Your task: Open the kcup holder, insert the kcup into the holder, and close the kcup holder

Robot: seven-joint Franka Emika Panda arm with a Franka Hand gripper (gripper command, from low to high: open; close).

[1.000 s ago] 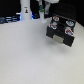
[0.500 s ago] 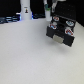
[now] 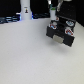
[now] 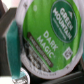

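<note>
The kcup [image 4: 50, 35] fills the wrist view: a white pod with a green "Dark Magic" top, tilted and very close to the camera. One teal finger [image 4: 12, 50] presses against its rim; the other finger is hidden. In the exterior view my gripper [image 3: 53, 20] hangs over the top of the kcup holder [image 3: 61, 31] at its edge toward the exterior view's left. The holder is a black box with pale grey handles on its fronts. The pod is too small to make out there. I cannot tell whether a drawer stands open.
A tall white tapered post [image 3: 25, 9] stands at the back toward the exterior view's left. The white table [image 3: 30, 55] spreads in front of the holder. Dark clutter lines the back edge.
The gripper has moved toward the exterior view's right over the holder with the pod.
</note>
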